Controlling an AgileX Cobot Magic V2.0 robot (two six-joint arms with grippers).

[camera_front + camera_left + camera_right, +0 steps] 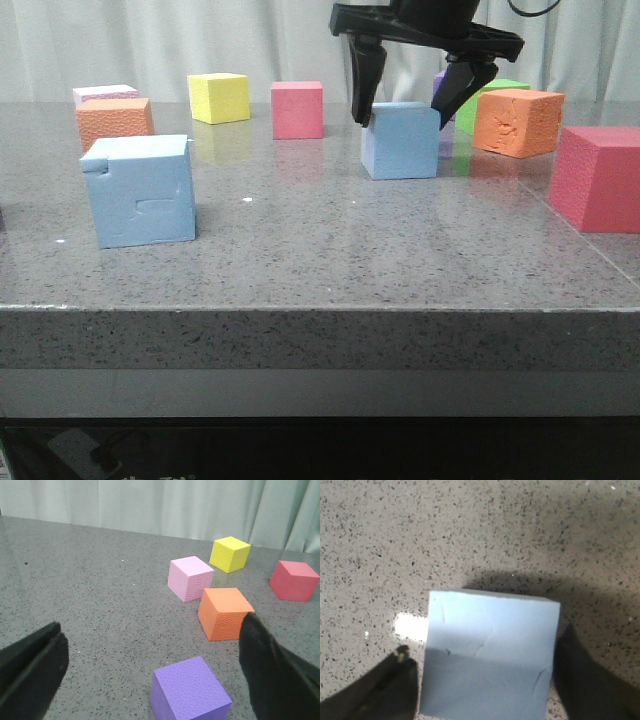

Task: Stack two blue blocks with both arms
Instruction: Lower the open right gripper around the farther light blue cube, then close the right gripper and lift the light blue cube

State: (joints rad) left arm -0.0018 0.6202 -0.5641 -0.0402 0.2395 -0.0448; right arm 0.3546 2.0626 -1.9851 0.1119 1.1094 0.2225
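Observation:
The plain blue block (pixel 400 140) rests on the table at mid-right. My right gripper (pixel 405 110) is open and comes down over it, one finger on each side of its top. In the right wrist view the block (pixel 490 655) fills the gap between the fingers of the gripper (pixel 485 645), which stand close to its sides. The notched blue block (pixel 140 190), with a rectangular dent, stands at front left, apart from both arms. My left gripper (pixel 152 625) is out of the front view; its wrist view shows it open and empty.
Yellow (pixel 220 97), red (pixel 298 108), orange (pixel 115 120) and pale pink (pixel 105 93) cubes stand at the back left. Orange (pixel 518 122), green (pixel 495 90) and big red (pixel 600 178) cubes stand at the right. A purple cube (pixel 190 690) lies ahead of the left gripper.

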